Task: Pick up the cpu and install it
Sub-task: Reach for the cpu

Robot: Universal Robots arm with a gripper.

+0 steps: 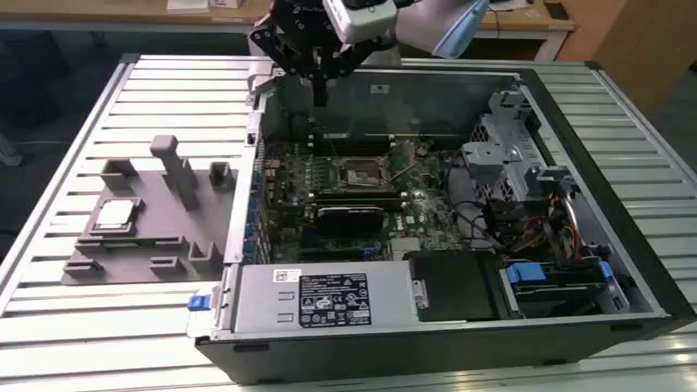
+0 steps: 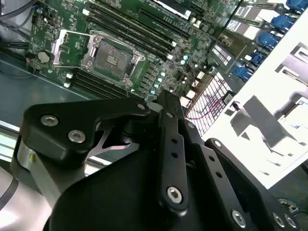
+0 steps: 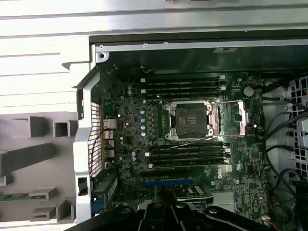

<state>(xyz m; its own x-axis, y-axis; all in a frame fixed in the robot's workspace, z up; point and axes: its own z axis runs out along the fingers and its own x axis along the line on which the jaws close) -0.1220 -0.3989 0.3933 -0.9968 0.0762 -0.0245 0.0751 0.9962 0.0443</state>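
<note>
A slatted metal bench [image 1: 65, 327] carried an open computer case [image 1: 610, 245] and, on the exterior view's left, just beside it, a grey fixture [image 1: 163, 237]. Inside the case lay the green motherboard [image 3: 134, 144]. The claw [image 1: 319, 100] hung over the case's far wall, closed together with nothing in it. The black socket [image 3: 187, 120] sat mid-board with its metal frame swung open. The cpu [image 1: 113, 215] rested flat on the fixture, outside the case and well apart from the claw.

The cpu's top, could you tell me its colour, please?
Pale silver-white cpu, best in the exterior view.
</note>
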